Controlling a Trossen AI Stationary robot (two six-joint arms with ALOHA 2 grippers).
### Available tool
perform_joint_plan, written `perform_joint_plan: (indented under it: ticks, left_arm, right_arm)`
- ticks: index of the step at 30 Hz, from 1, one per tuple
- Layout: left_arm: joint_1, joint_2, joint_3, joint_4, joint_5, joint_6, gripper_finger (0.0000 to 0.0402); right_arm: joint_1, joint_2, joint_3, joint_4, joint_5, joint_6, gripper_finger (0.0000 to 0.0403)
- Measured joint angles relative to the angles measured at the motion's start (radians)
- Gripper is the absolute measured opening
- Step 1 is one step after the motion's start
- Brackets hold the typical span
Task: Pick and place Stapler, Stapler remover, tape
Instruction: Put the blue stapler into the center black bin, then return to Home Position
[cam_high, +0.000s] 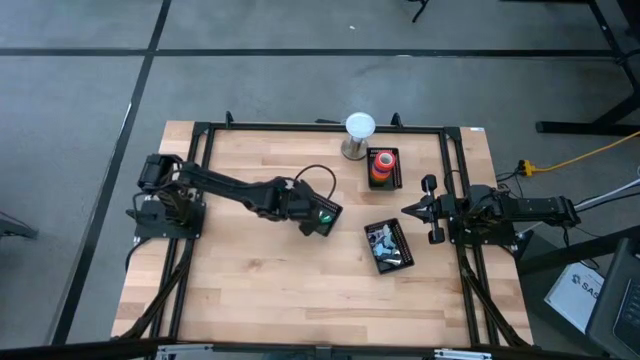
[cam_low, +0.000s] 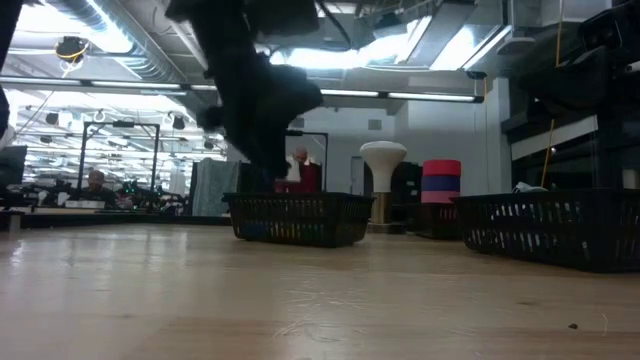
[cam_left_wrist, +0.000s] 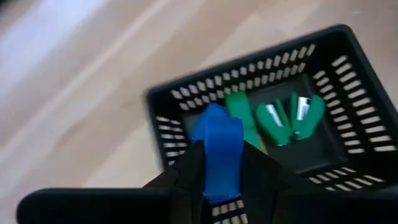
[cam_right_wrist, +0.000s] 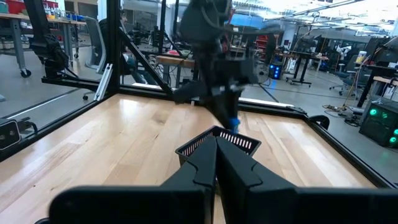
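My left gripper (cam_left_wrist: 221, 158) is shut on a blue blocky item (cam_left_wrist: 217, 140); whether it is a stapler or a stapler remover I cannot tell. It hangs over the left rim of a black slotted basket (cam_high: 400, 232), also seen from the right wrist (cam_right_wrist: 219, 140). Green pieces with silver metal parts (cam_left_wrist: 286, 118) lie on the basket's floor. The tape (cam_high: 382, 160), stacked red and orange rolls, stands in a second basket at the back. My right gripper (cam_high: 412, 209) waits shut at the table's right side. My left gripper pinches the blue item's lower part (cam_left_wrist: 217, 180) between its two fingers, one on each side. The fingers slant down from the table's left. The item sticks out past the fingertips and is lifted clear, above the basket's rim (cam_left_wrist: 163, 127).
A white mushroom-shaped stand (cam_high: 358, 130) is at the back middle, next to the tape basket (cam_high: 397, 180). A black frame (cam_high: 300, 128) rings the wooden table. Bare wood (cam_high: 270, 290) lies in front of and left of the baskets.
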Motion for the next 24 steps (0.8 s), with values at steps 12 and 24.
perform_joint_plan:
  ticks: [12, 24]
  left_arm:
    - [0.025, 0.0, -0.112, 0.191, 0.094, 0.017, 0.0087]
    - [0.023, 0.0, -0.112, 0.191, 0.099, 0.017, 0.0099]
  right_arm:
    - [0.0, 0.0, 0.0, 0.0, 0.0, 0.0, 0.0014]
    - [0.0, 0.0, 0.0, 0.0, 0.0, 0.0, 0.0014]
